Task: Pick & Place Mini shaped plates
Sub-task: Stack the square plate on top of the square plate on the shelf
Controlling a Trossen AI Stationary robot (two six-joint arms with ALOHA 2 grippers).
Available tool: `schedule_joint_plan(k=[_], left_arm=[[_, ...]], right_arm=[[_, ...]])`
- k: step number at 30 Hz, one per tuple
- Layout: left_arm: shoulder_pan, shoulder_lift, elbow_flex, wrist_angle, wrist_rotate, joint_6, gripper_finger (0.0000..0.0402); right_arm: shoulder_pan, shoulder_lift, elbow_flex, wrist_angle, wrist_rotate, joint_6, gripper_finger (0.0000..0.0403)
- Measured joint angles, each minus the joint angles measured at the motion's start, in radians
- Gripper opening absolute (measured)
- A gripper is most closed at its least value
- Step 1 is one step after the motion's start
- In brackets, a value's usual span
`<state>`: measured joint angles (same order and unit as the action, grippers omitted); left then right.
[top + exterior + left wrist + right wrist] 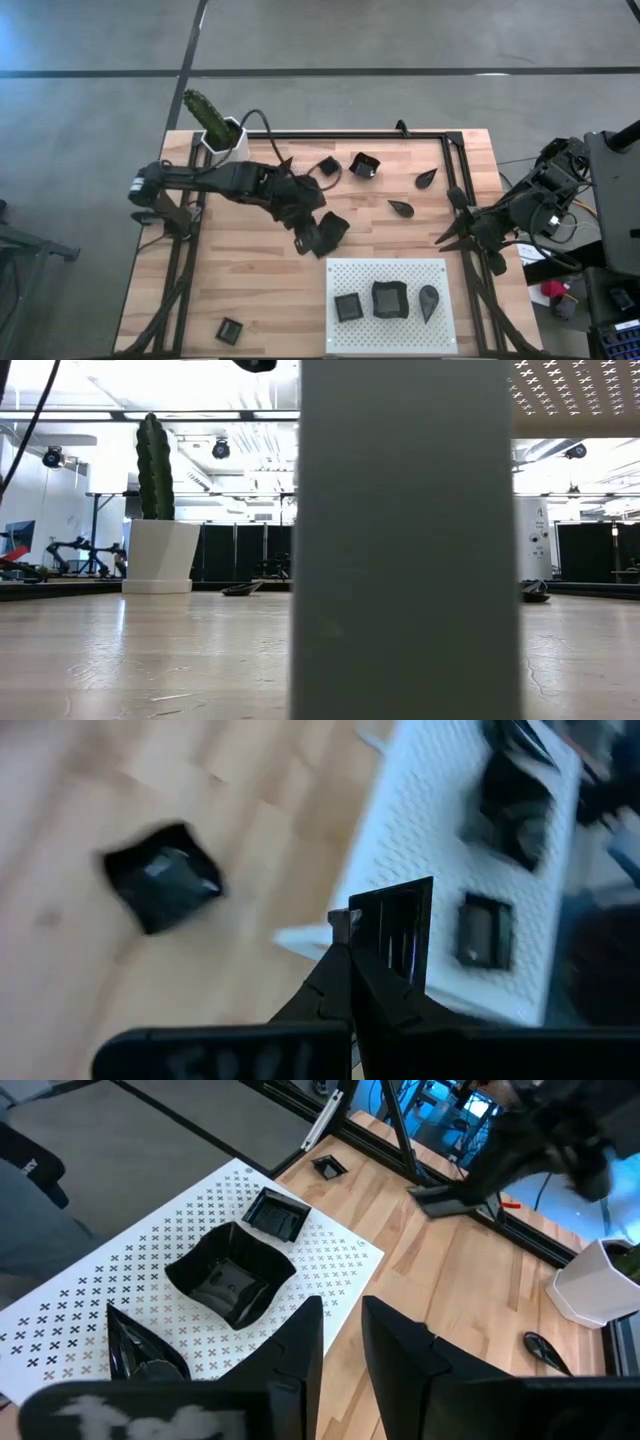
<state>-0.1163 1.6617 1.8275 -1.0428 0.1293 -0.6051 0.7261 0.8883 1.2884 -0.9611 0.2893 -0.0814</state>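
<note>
Black square mini plate (333, 231) hangs clamped in the left gripper (318, 236) high over the wood beside the white perforated board (392, 263) bearing three dishes, while the right gripper (452, 234), fingers parted and empty, waits at the table's edge.

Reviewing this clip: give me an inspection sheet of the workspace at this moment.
Surface: wooden table with black frame rails.
Job's things: three dark mini plates on the white perforated board; the rest loose on the wood.
Clutter: white pot with cactus at the far left corner.
Grippers: left gripper shut on a square plate near the board; right gripper at the right rail, empty.
Cables: black cable by the pot.
Surroundings: grey floor; equipment at right.
</note>
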Motion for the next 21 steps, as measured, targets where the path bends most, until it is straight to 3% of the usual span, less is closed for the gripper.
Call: schedule_joint_plan(k=[8,21], left_arm=[[-0.009,0.079,-0.001,0.111,0.231,0.034,0.0000],[-0.080,0.155,-0.001,0.236,0.249,-0.018,0.0000]], right_arm=[[0.000,0.000,0.000,0.000,0.000,0.000,0.0081],[0.000,0.000,0.000,0.000,0.000,-0.030,0.0074]])
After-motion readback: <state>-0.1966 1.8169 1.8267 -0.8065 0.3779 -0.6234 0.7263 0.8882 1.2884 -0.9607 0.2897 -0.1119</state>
